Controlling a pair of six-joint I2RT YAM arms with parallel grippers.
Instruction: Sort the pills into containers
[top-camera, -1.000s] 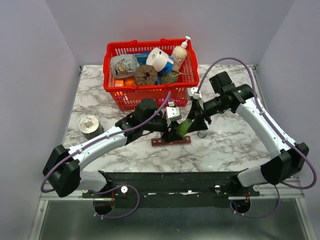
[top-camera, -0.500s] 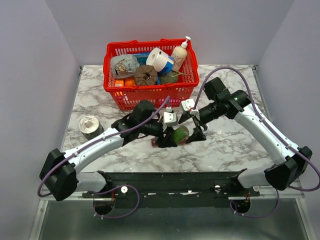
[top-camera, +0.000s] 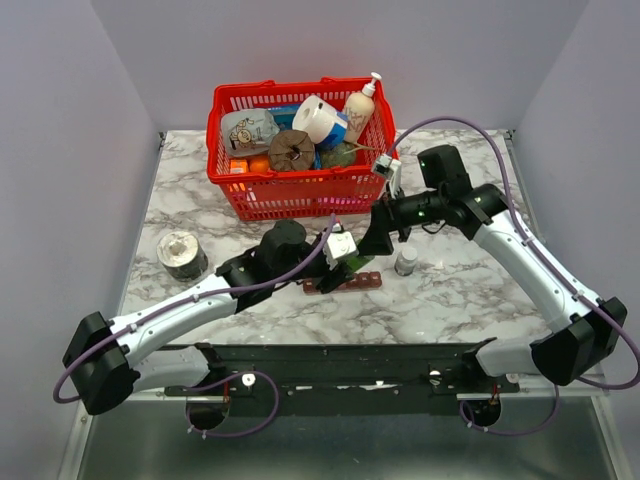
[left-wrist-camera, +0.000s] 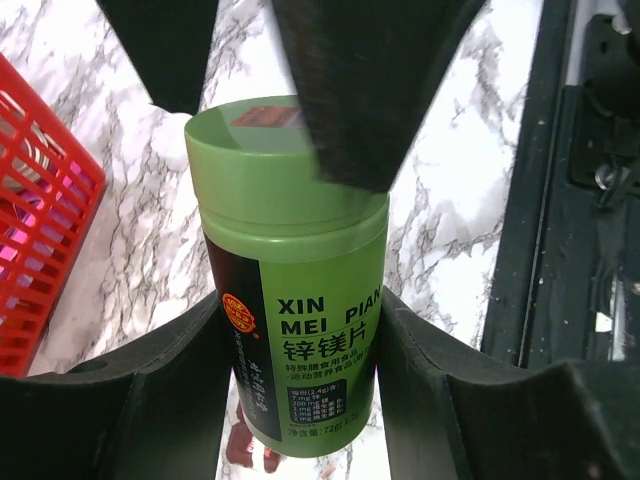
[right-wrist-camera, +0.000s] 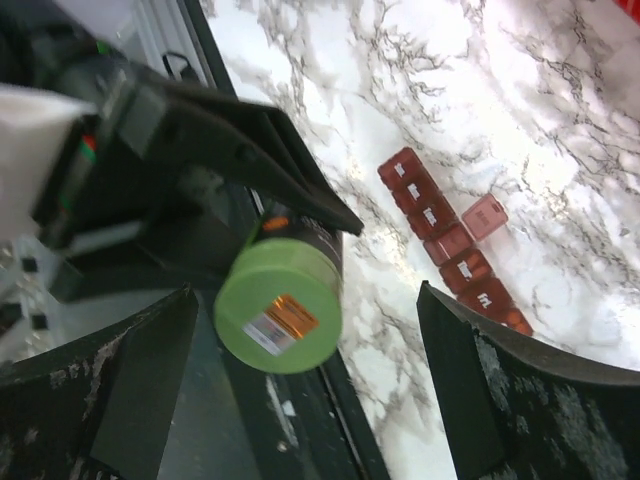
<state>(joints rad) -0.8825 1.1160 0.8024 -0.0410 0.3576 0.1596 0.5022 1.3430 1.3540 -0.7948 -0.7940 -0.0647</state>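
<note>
The containers (top-camera: 345, 282) are a narrow red-brown strip on the marble; in the right wrist view the containers (right-wrist-camera: 447, 245) show one lid flipped open. My left gripper (top-camera: 347, 260) is shut on a green pill bottle (left-wrist-camera: 290, 270), capped and tilted just above the strip. My left gripper (left-wrist-camera: 300, 300) clamps the bottle's label on both sides. My right gripper (top-camera: 376, 238) stands open just beyond the cap. In its own view the right gripper (right-wrist-camera: 305, 295) has its jaws wide on either side of the green cap (right-wrist-camera: 280, 305), not touching it. No pills show.
A red basket (top-camera: 300, 190) full of goods stands at the back. A tiny clear bottle (top-camera: 406, 263) with a pale cap stands right of the strip. A grey cylinder (top-camera: 182, 252) sits at the left. The black base rail (top-camera: 340, 365) runs along the near edge.
My right gripper has opened wide and drawn back from the bottle's cap toward the basket. My left arm still holds the green bottle, shifted slightly left over the strip.
</note>
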